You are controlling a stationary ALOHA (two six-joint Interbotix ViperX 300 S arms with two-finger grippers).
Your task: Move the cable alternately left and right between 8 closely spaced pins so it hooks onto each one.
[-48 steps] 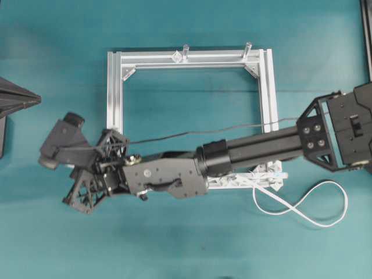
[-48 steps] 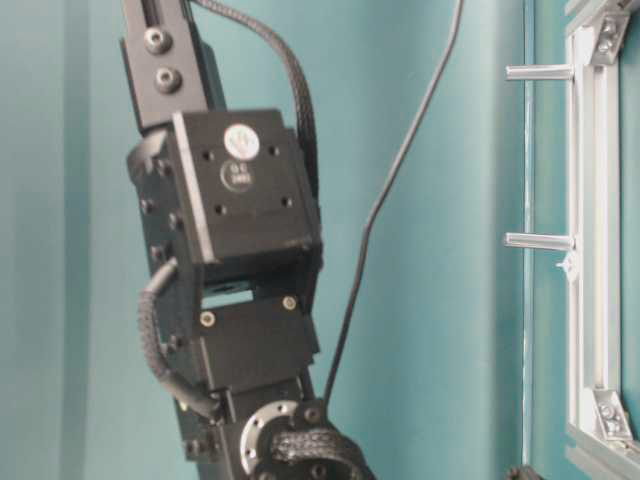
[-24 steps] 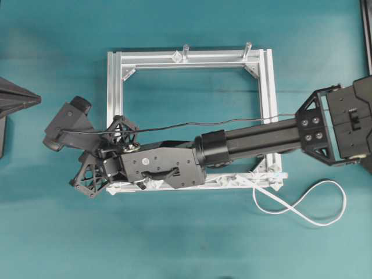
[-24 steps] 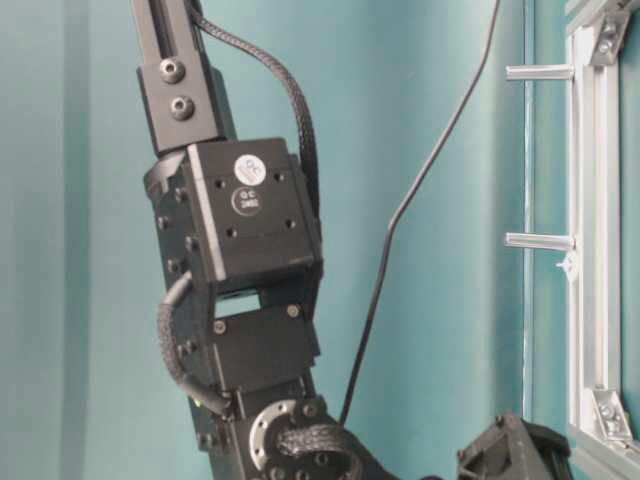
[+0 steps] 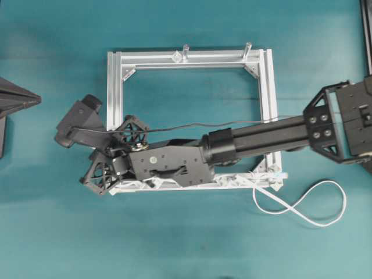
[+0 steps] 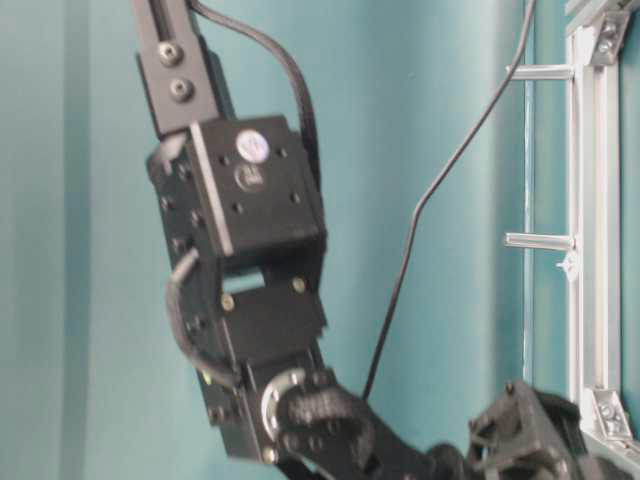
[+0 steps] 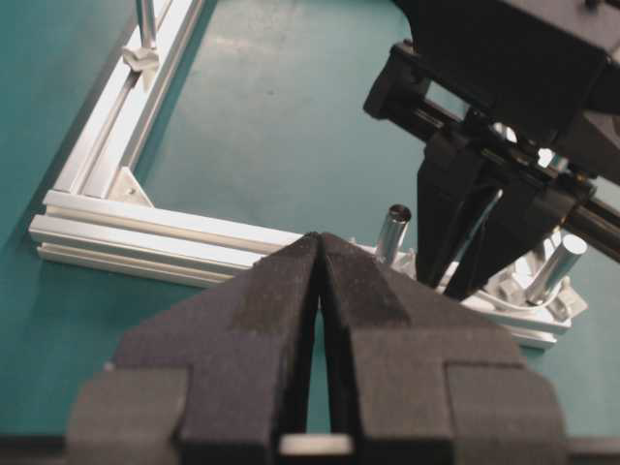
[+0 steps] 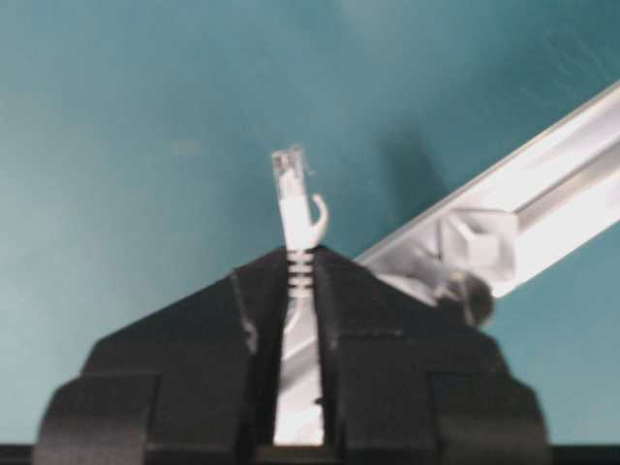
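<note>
So the right gripper (image 8: 300, 266) is clamped down on the cable (image 5: 302, 209) right behind its plug (image 8: 291, 184), jaws pinched in with just the cord's width between them, and the clear plug sticks straight out past the fingertips over bare teal table (image 5: 186, 244). From above, the right arm (image 5: 256, 142) stretches across the whole frame (image 5: 114, 87) from the right side, with the gripper sitting at the frame's lower left corner. The rest of the cable trails off the frame's lower right corner and lies in a loose figure-eight loop on the table there. It also runs along the bottom rail, where the pins (image 5: 247, 177) are, but the arm covers most of that rail, so I can't tell how many pins it's actually hooked on. A thin black wire (image 5: 192, 125) runs along above the arm. The left gripper (image 7: 320, 291) is nearly closed, pads just apart, holding nothing, and it hangs a bit back from the frame, looking at the near rail. In its view you can see two shiny upright posts (image 7: 390, 232) on that rail with the right gripper's fingers (image 7: 465, 242) coming down between them. Two more posts (image 5: 186, 51) stand on the far rail, with a small clear stud (image 5: 176, 57) just beside one of them.
</note>
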